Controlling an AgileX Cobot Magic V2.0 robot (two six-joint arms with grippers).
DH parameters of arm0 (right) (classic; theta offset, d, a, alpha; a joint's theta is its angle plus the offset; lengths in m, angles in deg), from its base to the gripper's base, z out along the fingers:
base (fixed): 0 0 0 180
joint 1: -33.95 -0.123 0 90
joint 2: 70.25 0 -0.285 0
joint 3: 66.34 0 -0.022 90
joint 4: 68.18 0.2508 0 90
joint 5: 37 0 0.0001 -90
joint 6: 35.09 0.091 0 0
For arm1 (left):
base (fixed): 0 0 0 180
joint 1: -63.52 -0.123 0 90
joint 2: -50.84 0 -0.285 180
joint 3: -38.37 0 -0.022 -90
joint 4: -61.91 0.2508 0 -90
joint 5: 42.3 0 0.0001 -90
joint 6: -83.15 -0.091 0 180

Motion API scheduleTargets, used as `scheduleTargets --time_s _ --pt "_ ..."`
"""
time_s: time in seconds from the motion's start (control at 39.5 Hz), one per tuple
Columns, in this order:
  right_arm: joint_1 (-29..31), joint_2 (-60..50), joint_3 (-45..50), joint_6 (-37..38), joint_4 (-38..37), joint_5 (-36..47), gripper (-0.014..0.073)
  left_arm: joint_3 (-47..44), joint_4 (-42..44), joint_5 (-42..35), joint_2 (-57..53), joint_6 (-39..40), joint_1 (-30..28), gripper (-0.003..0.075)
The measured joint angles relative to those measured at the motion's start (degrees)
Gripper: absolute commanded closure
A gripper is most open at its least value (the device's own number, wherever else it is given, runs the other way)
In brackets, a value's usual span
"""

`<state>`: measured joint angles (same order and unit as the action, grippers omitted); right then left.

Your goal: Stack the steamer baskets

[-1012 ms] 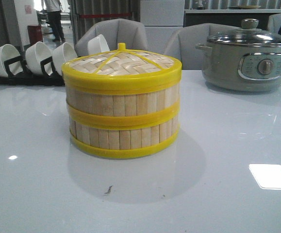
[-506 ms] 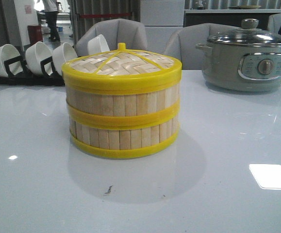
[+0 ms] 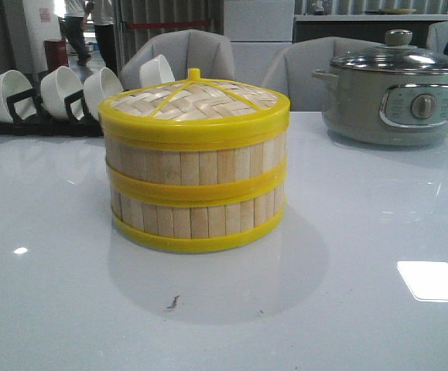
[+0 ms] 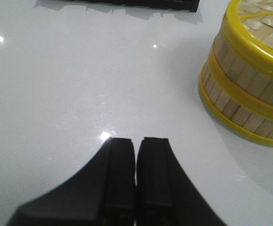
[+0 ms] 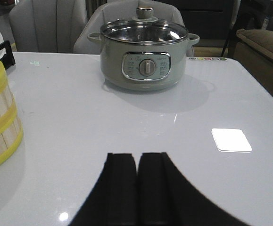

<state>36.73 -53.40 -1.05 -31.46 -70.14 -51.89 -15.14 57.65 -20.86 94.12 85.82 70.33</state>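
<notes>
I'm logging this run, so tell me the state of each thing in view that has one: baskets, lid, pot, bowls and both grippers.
Steamer baskets: two tiers stacked, upright on the table.
Steamer lid: seated on the top basket.
Electric pot: glass lid on, upright.
White bowls: tilted in the black rack.
Left gripper: shut, empty, apart from the stack.
Right gripper: shut, empty, over bare table.

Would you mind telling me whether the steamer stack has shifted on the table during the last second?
No. The steamer stack sits unchanged relative to the electric pot and bowl rack.
</notes>
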Motion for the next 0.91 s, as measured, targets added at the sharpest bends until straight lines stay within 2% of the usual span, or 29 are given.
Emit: scheduleTargets --time_s 0.3,0.63,0.91 --pt "0.00 0.00 0.00 0.00 0.00 0.00 0.0538 -0.23 0.69 0.00 -1.60 0.00 0.00 0.0634" --pt "0.00 0.00 0.00 0.00 0.00 0.00 0.0538 -6.93 2.36 -3.79 -17.24 -0.36 0.00 0.0634" --pt "0.00 0.00 0.00 0.00 0.00 0.00 0.0538 -17.25 2.78 -15.04 -29.52 -0.36 0.00 0.0634"
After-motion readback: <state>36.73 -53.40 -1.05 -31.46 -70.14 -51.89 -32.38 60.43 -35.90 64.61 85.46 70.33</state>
